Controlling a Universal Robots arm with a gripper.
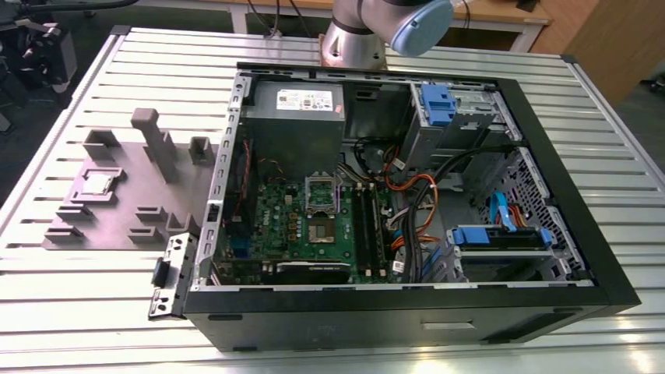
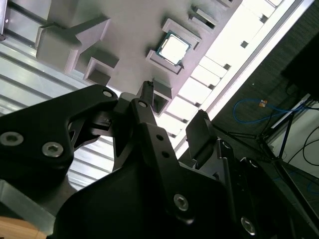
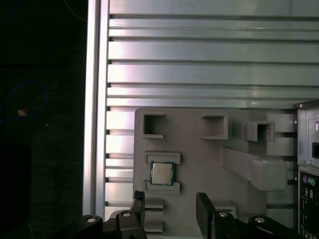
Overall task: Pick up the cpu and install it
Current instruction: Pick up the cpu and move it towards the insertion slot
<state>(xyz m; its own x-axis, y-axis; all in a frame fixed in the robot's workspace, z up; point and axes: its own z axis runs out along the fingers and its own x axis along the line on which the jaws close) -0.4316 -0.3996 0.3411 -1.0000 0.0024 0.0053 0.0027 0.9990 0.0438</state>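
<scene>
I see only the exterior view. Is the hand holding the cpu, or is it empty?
Observer: Empty. In both wrist views the hand is open, with nothing between its fingers.
Operator: Then where is the hand relative to the cpu?
Observer: It hangs over the fixture plate, apart from the cpu, which lies flat in its nest just beyond the fingertips.
Operator: Is the hand lined up with the chip?
Observer: Roughly. In the first wrist view the cpu sits in line with the gap between the fingers, a little nearer one of them.
</scene>
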